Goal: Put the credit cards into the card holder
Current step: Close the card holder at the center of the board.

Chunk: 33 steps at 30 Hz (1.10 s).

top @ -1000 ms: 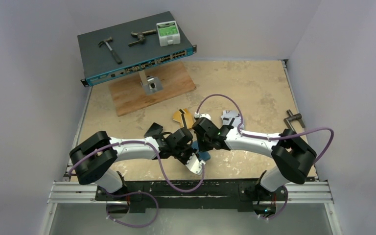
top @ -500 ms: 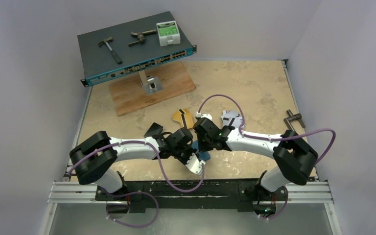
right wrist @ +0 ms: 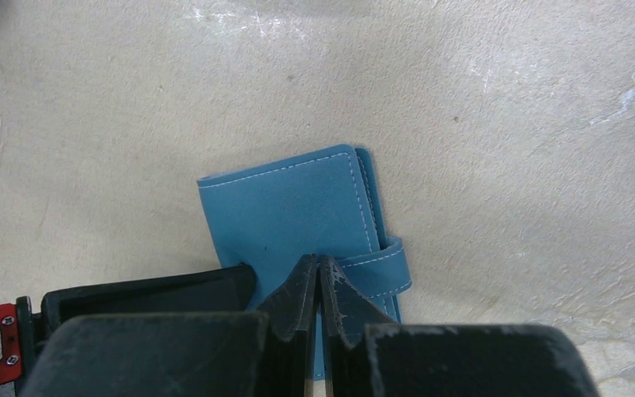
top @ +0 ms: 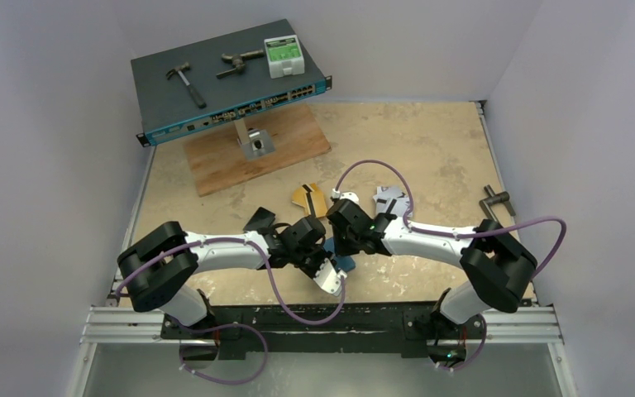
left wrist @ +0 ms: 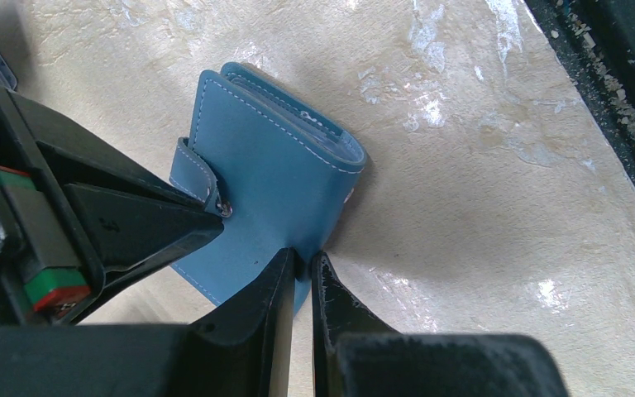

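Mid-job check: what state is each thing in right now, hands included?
card holder, folded closed on the table, strap across its cover.
left hand, nearly shut, pinching the card holder's edge.
right hand, shut, tips at the strap.
gold card, loose on the table, outside the holder.
silver card, loose on the table, partly hidden.

One card holder [left wrist: 273, 174], two arms [top: 223, 246], two hammers [top: 186, 83]

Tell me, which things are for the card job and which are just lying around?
For the job: teal card holder, gold card, silver card.
Just lying around: two hammers, green-and-white box, wooden board, metal tool by the right edge.
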Available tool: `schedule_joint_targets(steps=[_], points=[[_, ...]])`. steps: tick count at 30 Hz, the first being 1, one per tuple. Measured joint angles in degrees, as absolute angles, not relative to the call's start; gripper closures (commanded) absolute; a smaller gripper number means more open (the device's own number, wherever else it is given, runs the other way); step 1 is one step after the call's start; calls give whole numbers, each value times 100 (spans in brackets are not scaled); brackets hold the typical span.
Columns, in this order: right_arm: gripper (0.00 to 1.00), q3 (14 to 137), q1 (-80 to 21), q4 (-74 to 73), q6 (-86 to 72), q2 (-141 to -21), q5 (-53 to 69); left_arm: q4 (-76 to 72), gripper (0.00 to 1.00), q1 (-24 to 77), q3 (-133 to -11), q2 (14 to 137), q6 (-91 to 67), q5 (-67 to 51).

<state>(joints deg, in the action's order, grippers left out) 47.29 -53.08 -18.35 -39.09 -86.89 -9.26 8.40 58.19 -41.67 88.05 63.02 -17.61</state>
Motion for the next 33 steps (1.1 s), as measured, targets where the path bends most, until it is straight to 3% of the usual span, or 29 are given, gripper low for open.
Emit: schedule_joint_targets(steps=[33], points=[[100, 4283, -5290, -1240, -4353, -8527, -952, 847, 100, 5819, -4167, 8805, 6300, -1756]])
